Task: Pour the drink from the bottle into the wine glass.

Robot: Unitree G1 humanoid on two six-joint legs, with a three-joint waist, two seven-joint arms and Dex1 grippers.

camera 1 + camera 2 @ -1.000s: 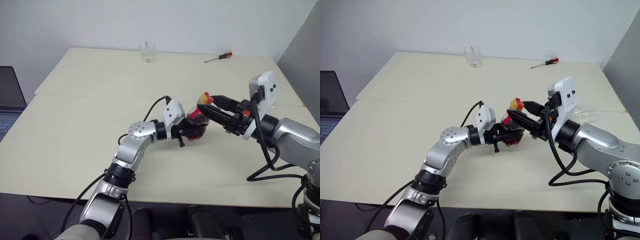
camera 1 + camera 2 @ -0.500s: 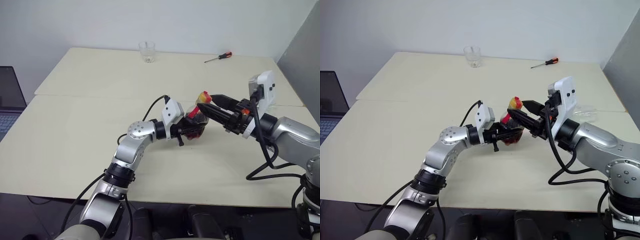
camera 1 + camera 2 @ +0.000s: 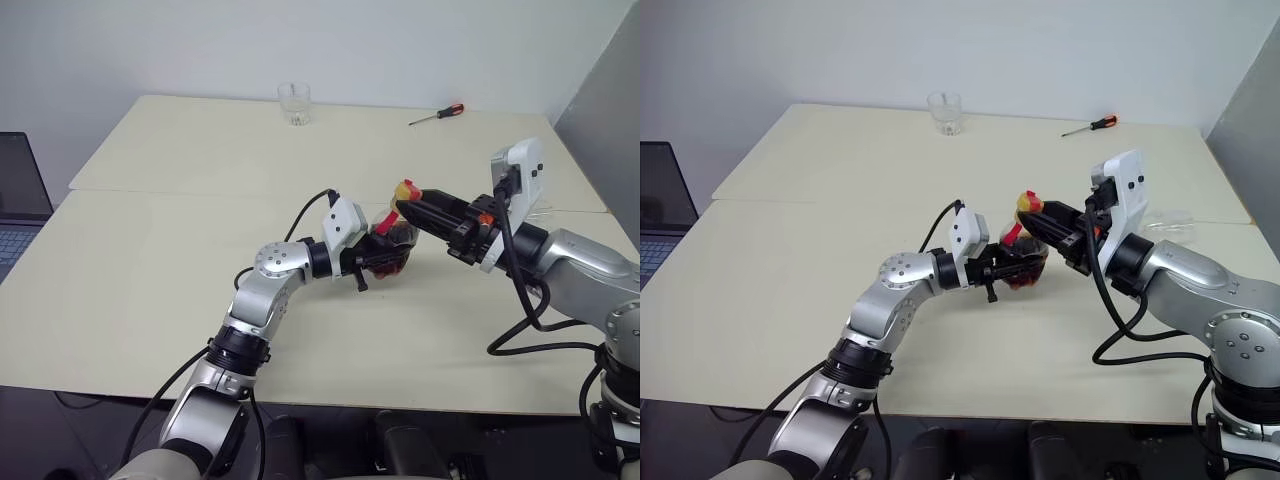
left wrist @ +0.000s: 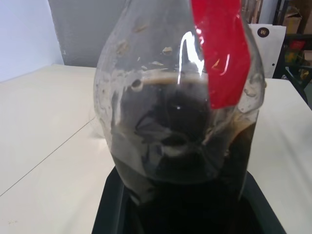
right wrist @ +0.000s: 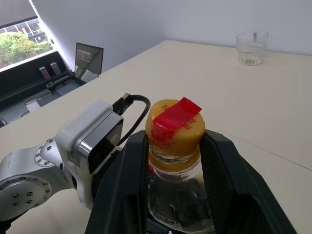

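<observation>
My left gripper [image 3: 378,262] is shut on the ribbed lower body of the bottle [image 3: 393,238] and holds it just above the table's middle. Dark brown drink [image 4: 185,190] fills the lower part of the bottle [image 4: 180,97], and a red label hangs down its side. My right gripper [image 3: 410,206] reaches in from the right at the height of the bottle's top. Its two black fingers [image 5: 131,161] press on both sides of the yellow-orange cap [image 5: 175,131], which has red tape on top. I cannot tell whether the wine glass is in view.
A short clear tumbler [image 3: 294,103] stands at the table's far edge, with a red-handled screwdriver [image 3: 437,114] to its right. A laptop [image 3: 20,195] sits off the table's left side. A faint clear shape [image 3: 1168,220] lies behind my right wrist; I cannot tell what it is.
My right gripper's fingers have closed in from a wide stance onto the bottle's cap. The left gripper and the bottle have stayed where they were.
</observation>
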